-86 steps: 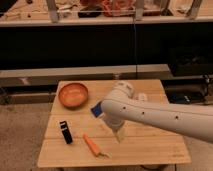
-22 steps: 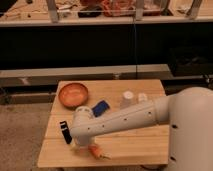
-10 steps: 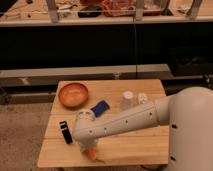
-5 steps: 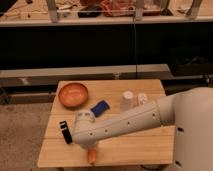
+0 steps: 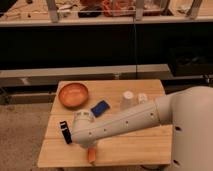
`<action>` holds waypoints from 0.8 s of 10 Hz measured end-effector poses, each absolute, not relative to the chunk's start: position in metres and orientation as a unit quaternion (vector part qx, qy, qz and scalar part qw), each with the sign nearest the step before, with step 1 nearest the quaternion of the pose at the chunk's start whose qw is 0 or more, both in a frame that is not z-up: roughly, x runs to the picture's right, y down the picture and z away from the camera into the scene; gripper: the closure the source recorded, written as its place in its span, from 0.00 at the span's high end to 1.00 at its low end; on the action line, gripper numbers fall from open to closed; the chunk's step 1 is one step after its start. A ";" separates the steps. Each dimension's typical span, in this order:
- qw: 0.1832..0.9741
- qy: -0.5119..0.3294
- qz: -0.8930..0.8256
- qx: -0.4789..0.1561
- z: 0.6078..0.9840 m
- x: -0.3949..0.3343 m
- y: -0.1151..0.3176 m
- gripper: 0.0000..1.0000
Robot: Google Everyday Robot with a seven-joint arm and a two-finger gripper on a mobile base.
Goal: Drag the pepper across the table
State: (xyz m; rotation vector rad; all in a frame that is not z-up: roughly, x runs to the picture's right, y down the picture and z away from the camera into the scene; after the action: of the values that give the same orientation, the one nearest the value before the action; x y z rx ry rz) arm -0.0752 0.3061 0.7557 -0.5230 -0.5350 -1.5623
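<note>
The pepper (image 5: 92, 156) is a small orange piece lying at the front edge of the light wooden table (image 5: 135, 146), left of the middle. Only its lower end shows, because my white arm covers the rest. My gripper (image 5: 89, 147) points down right over the pepper, at the end of the arm that reaches in from the right. The wrist housing hides where the gripper meets the pepper.
A round orange bowl (image 5: 73, 94) stands at the back left. A blue flat object (image 5: 100, 107) lies behind the arm. A white cup (image 5: 127, 100) and a small white item (image 5: 143, 98) stand at the back right. A black object (image 5: 65, 133) sits at the left edge.
The arm swung from the table's middle to the front left, over the pepper. In the last second the pepper and the gripper shifted slightly toward the front edge.
</note>
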 end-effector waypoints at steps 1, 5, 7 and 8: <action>0.650 -0.237 -0.685 -0.230 0.756 -0.073 0.305 0.30; 0.666 -0.245 -0.666 -0.232 0.765 -0.038 0.301 0.30; 0.677 -0.246 -0.655 -0.231 0.767 -0.020 0.297 0.30; 0.681 -0.242 -0.650 -0.234 0.769 -0.006 0.296 0.30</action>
State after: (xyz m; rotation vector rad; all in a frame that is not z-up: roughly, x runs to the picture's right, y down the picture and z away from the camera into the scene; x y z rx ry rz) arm -0.0062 0.2955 0.7690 -0.5261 -0.5437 -1.4577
